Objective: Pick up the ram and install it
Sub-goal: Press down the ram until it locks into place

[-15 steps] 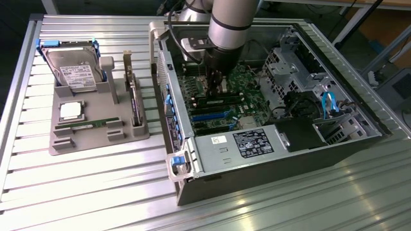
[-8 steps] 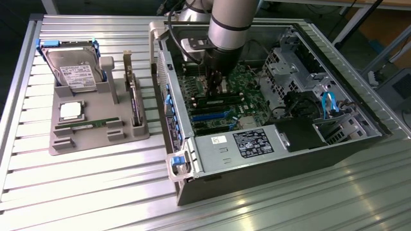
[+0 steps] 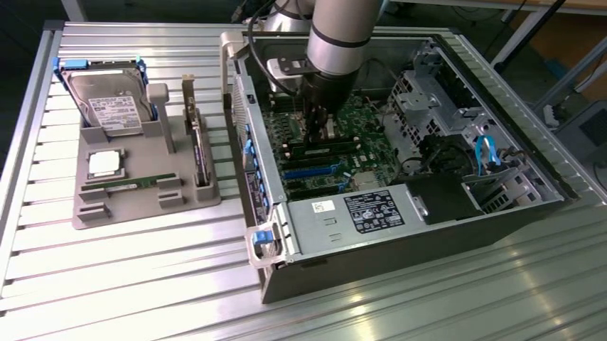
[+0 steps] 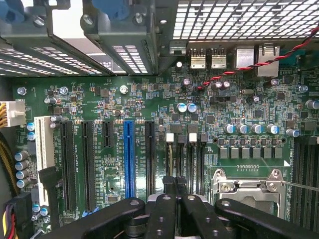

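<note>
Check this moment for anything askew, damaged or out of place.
Nothing stands out. The open computer case lies flat on the table, the spare parts sit squarely in the grey tray, and the shut claw hangs over the motherboard, which shows no damage.

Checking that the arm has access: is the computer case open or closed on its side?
Open: the computer case has no side panel on, the motherboard lies bare, and the pincer reaches inside.

ribbed aluminium tabletop (image 3: 142,270), slatted, glare patches along its near edge; metal frame legs (image 3: 517,32) behind; orange-brown surface (image 3: 569,42) at the exterior view's far right.
</note>
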Available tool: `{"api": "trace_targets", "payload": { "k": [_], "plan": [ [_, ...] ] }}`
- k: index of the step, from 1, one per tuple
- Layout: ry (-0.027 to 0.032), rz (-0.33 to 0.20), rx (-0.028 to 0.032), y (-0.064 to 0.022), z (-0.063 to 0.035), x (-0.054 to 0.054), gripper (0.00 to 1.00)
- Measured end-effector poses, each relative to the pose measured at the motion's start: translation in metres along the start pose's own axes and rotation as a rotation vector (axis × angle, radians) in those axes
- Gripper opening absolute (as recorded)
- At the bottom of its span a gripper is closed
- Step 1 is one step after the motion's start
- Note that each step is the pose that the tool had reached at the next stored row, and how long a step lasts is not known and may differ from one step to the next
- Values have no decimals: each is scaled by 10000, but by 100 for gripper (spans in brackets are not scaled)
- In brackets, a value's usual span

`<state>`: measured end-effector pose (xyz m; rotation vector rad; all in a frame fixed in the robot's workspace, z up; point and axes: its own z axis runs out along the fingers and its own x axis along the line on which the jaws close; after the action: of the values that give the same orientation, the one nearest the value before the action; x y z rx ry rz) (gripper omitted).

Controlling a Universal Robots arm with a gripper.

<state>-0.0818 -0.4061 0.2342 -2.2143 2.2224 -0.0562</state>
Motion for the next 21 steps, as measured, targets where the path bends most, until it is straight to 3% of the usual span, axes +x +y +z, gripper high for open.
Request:
{"api": "trace_targets", "payload": {
  "k": [21],
  "plan": [
    [-11,0,1,1,35,-1,10]
  ]
}}
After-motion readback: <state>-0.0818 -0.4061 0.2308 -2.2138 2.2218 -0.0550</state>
